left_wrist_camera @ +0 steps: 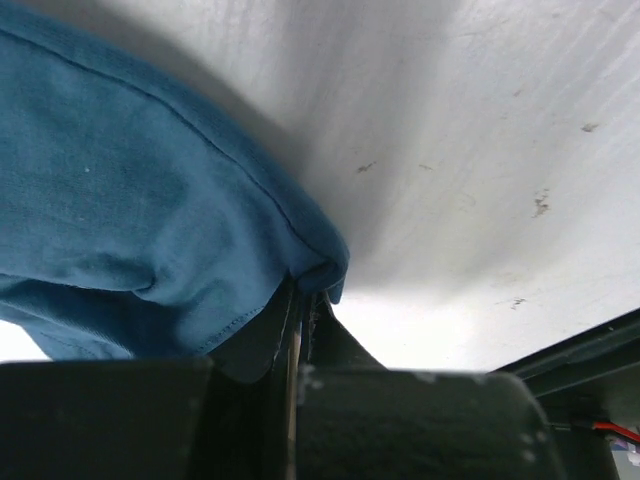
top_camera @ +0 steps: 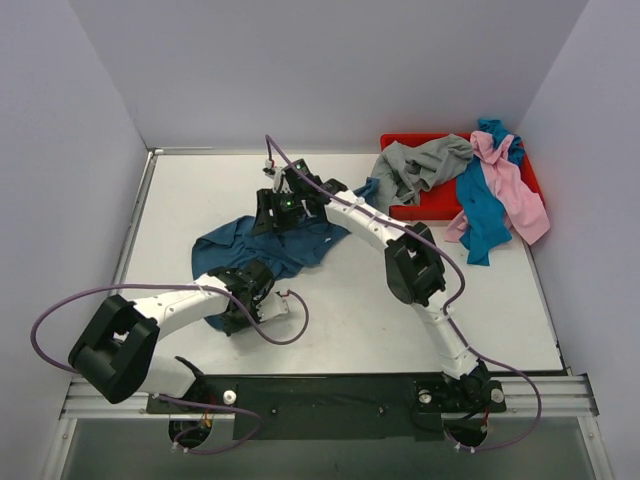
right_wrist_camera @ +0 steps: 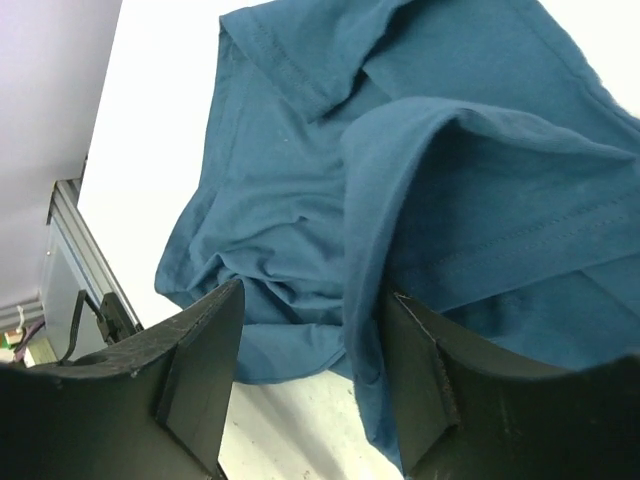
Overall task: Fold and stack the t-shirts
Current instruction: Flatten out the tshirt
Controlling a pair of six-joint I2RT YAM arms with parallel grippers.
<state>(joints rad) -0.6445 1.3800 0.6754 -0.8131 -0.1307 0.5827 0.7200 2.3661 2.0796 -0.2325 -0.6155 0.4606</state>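
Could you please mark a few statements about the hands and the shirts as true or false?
1. The left hand is shut on an edge of the dark teal shirt. True.
2. The right hand is clamped shut with nothing near it. False: its fingers stand apart, just above the dark teal shirt, with a fold of that shirt between them.
3. The grey shirt lies partly on the red tray. True.
4. The pink shirt is spread flat in the middle of the table. False: it is bunched at the tray's right end, beside the turquoise shirt.
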